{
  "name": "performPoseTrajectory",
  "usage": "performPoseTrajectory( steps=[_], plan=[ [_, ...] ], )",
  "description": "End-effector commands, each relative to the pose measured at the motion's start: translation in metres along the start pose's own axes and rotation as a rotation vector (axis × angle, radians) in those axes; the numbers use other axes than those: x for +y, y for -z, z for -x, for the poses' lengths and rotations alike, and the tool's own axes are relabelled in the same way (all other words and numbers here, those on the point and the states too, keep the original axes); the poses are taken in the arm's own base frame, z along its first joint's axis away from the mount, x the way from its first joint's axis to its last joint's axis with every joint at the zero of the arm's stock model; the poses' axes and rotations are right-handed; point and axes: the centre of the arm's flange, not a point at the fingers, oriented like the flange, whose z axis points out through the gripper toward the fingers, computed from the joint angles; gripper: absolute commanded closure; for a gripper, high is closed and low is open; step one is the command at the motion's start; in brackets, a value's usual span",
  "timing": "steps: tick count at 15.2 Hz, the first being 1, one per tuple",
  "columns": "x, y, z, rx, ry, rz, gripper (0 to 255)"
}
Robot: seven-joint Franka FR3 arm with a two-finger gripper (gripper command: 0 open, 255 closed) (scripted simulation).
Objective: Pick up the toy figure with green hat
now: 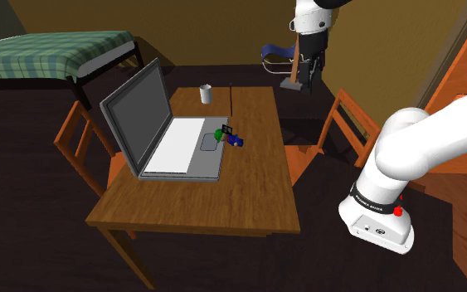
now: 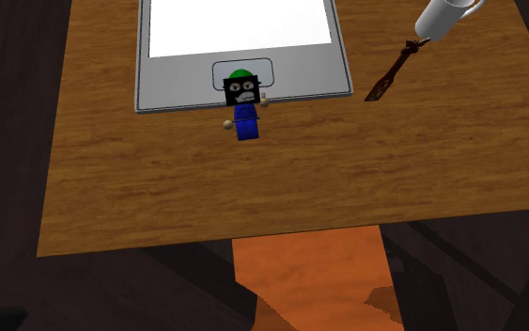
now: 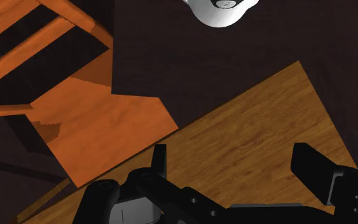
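Black, two-fingered. Gripper (image 1: 306, 83): hanging high above the far corner of the wooden table (image 1: 248, 191), toward the shoulder view's right. Fingers (image 3: 160, 159): standing well apart in the wrist view (open, clasping nothing), framing bare wood grain between them.

Directly below and beside: orange chair (image 3: 107, 121), sitting close against the table's edge, its seat partly tucked under.

Further out, toward the table's middle: toy figure (image 1: 230, 137), wearing a green hat over a black face with white eyes and teeth, showing a blue body. Resting at the front edge of the laptop (image 1: 165, 133), by the touchpad, head overlapping the grey casing in the second exterior view and body lying over bare wood (upright or tipped: cannot tell). Sitting well apart from the gripper, untouched.

Laptop: standing open, screen dark, occupying the table's half toward the shoulder view's left.

White mug (image 1: 206, 94): standing at the table's far edge, behind the laptop.

Second chair (image 1: 78, 137): standing at the table's opposite side.

Bed (image 1: 49, 50): carrying a green plaid cover, occupying the far corner.

White stand (image 1: 377, 220): showing at the shoulder view's lower right.
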Motion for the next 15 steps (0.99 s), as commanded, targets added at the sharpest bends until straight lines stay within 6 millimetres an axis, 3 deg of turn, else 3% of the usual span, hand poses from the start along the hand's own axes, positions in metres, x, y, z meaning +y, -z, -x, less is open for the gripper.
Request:
performPoseTrajectory(
  steps=[1,15],
  plan=[
    [0.000,0.000,0.000,0.000,0.000,0.000,0],
    [-0.058,-0.117,-0.121,0.138,-0.195,0.124,0]
  ],
)
